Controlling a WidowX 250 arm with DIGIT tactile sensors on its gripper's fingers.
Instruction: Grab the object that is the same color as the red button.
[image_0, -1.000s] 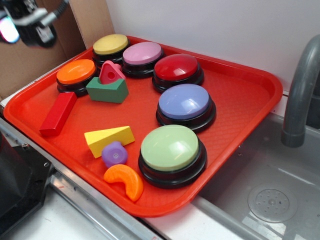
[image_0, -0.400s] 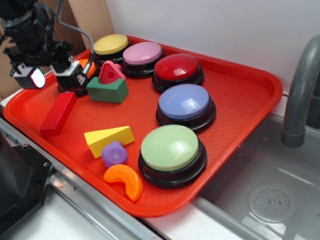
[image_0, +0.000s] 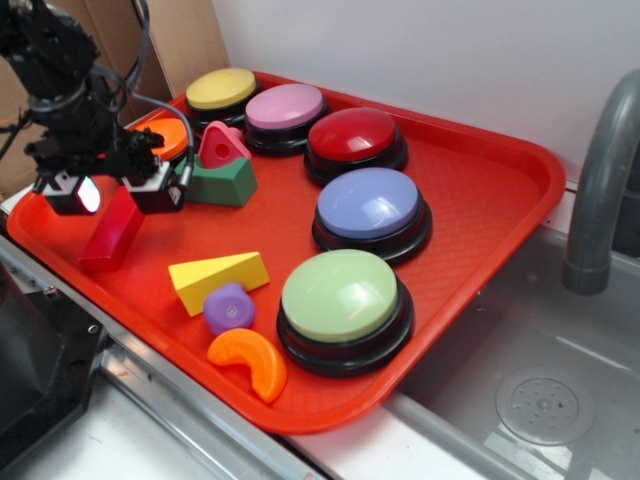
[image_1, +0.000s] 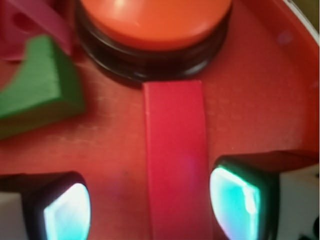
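1. Beside a metal sink (image_0: 540, 350) with a gray faucet (image_0: 600, 180) sits a big red tray (image_0: 480, 180), and a white wall stands behind it.
2. Two fingers of the gripper (image_0: 112, 195) are spread wide apart, one finger (image_1: 65, 210) on each side of the red block (image_1: 176, 160) (the wrist view shows a gap between each glowing pad and the block, so nothing is squeezed).
3. That red block (image_0: 112, 232) lies flat near the left edge of the tray, long and thin, with its far end just beside the orange button (image_1: 150, 30).
4. A green wedge (image_0: 220, 180) lies just right of the gripper, and a pink-red triangle with a hole (image_0: 222, 146) stands just behind it.
5. Far along the tray stand a yellow button (image_0: 220, 90) and a pink button (image_0: 285, 105).
6. Next in that row is the red button (image_0: 352, 135), well apart from the red block.
7. Nearer on the right side stand a purple-blue button (image_0: 370, 205) and a pale green button (image_0: 338, 295).
8. Near the front edge lie a yellow wedge (image_0: 218, 278), a small purple piece (image_0: 228, 307) and an orange curved piece (image_0: 250, 362).
9. All the buttons have round black bases.
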